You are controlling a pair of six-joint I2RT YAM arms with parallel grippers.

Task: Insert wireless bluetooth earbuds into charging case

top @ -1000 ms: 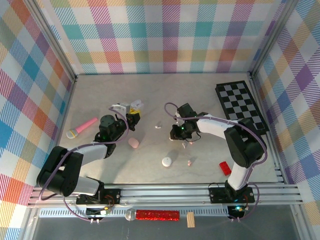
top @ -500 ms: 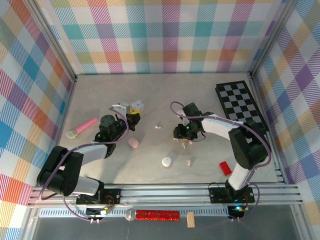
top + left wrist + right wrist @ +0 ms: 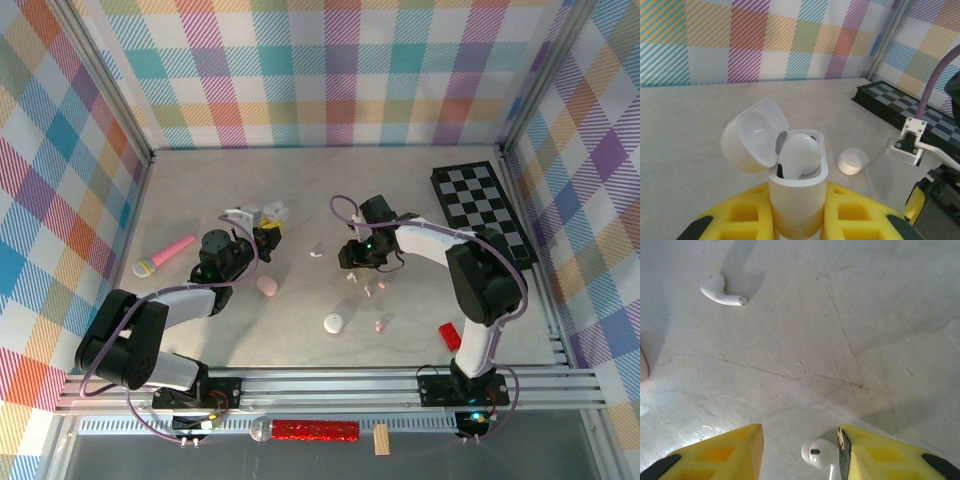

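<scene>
Over pale tabletop (image 3: 850, 315), your left gripper (image 3: 799, 220) pins the charging case (image 3: 800, 197) lid-open for loading — right gripper (image 3: 799, 440), parted, straddles an earbud (image 3: 816, 452) at six o'clock.

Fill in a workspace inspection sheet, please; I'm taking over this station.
Surface: grey scratched tabletop.
Job's things: open white charging case, seated white earbud inside; loose white stemmed earbud; second loose earbud; pale pink earbud; pink pebble case and white round case, both closed.
Clutter: pink toy microphone, red block, black-and-white checkerboard.
Grippers: left gripper shut on the open case; right gripper open, second bud beside one finger.
Cables: purple cable looping off each wrist.
Surroundings: plaid walls, aluminium frame.
</scene>
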